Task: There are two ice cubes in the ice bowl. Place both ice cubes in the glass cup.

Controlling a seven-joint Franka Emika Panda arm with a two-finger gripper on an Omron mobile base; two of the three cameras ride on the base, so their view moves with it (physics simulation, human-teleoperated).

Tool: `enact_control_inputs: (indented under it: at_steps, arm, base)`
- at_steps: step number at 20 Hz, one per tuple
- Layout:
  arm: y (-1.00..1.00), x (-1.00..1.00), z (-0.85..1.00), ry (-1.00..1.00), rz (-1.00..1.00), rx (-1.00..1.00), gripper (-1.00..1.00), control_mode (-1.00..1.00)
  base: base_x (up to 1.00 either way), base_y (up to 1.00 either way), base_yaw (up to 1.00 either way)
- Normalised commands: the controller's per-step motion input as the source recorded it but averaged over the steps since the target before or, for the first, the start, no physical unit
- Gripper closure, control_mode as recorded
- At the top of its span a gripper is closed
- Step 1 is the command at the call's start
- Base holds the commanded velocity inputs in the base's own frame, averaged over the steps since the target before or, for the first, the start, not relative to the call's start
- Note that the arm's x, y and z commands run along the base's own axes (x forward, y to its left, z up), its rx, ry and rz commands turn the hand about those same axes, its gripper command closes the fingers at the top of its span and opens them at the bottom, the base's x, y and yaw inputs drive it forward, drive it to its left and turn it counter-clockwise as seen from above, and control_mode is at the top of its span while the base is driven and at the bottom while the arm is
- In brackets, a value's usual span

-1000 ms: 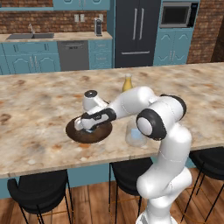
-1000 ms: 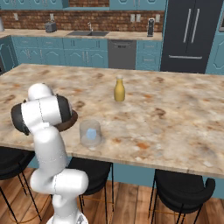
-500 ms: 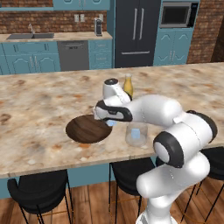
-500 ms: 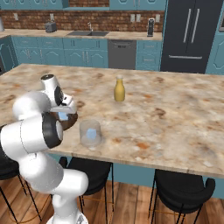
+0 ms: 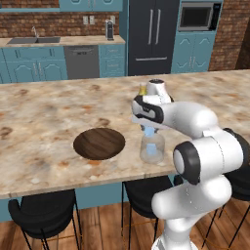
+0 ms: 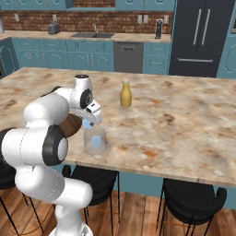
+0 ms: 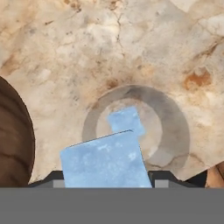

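**Second Cube Carried Over the Cup**

While a second ago the arm reached down into the ice bowl (image 5: 99, 143), it has since swung across, so the pincer (image 5: 148, 131) now hangs just above the glass cup (image 5: 152, 148); its tips are closed on one ice cube (image 7: 106, 160), seen large in the hand view; the other ice cube (image 7: 125, 121) already lies on the cup's bottom, below; the bowl on the desk (image 5: 44, 127) looks empty; judging by this, only centring and the release remain, and the held cube seems still off-centre, towards the bowl's side of the rim.
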Motion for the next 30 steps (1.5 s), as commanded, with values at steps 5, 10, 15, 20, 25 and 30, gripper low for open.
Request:
enact_control_inputs:
  at_steps: [5,10,15,20,25,30]
  arm:
    - [-0.25,0.00,-0.16,0.00,-0.04,0.00,1.00,-1.00]
    - [-0.38,0.01,-0.34,-0.01,0.00,0.00,1.00,-1.00]
    - [-0.03,0.07,0.00,-0.01,0.00,0.02,1.00,-1.00]
    - [0.00,0.27,0.00,0.00,-0.01,0.00,1.00,-1.00]
    - [0.02,0.08,0.00,0.00,0.00,0.00,1.00,-1.00]
    - [0.09,0.00,0.00,0.00,0.00,0.00,1.00,-1.00]
  base:
    - [0.00,0.00,0.00]
    - [0.00,0.00,0.00]
    - [0.00,0.00,0.00]
    - [0.00,0.00,0.00]
    - [0.00,0.00,0.00]
    - [0.00,0.00,0.00]
